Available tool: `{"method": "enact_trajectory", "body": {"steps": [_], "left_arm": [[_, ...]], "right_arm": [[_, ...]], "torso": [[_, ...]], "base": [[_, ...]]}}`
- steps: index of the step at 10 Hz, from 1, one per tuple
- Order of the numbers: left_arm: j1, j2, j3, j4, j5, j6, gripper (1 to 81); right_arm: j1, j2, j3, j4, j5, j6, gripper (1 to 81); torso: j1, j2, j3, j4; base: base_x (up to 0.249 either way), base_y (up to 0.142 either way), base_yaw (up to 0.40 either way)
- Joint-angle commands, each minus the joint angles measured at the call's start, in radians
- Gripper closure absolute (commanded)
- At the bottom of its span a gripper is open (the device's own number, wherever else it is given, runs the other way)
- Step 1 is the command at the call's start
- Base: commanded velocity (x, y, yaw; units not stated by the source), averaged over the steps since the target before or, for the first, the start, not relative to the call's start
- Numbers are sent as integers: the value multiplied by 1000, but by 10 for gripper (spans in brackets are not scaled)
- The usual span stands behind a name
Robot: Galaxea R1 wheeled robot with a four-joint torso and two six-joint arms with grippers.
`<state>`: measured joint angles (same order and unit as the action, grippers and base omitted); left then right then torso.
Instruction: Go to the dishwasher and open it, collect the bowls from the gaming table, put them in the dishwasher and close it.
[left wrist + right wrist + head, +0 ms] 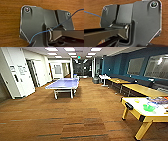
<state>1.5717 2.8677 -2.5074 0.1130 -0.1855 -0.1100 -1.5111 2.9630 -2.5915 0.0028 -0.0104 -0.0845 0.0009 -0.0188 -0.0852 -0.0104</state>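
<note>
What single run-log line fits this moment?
phase: stationary | gaming table: ahead right | green bowl: on its top | ping-pong table: ahead left | floor: brown carpet

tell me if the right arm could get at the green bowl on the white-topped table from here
Probably not yet. The green bowl sits on the white-topped table well off to the robot's right, with open carpet between. Nothing blocks the way; it just looks too far.

The long rectangular gaming table (140,105) with yellow wooden legs is showing a smooth, glossy white top. A bright green plastic bowl (149,107) is gleaming on it. The brown striped carpet (75,119) is looking matt and rough.
</note>
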Motion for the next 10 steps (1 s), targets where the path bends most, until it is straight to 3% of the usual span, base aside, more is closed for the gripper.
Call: {"method": "enact_trajectory", "body": {"steps": [1,10], "left_arm": [[-25,-10,4,13,47,-2,10],[-25,-13,4,14,47,-2,10]], "right_arm": [[47,0,4,-7,-59,-1,10],[45,0,4,-7,-57,-1,10]], "torso": [[0,0,0,0],[-1,1,0,0]], "base": [[91,0,0],[0,0,-11]]}}
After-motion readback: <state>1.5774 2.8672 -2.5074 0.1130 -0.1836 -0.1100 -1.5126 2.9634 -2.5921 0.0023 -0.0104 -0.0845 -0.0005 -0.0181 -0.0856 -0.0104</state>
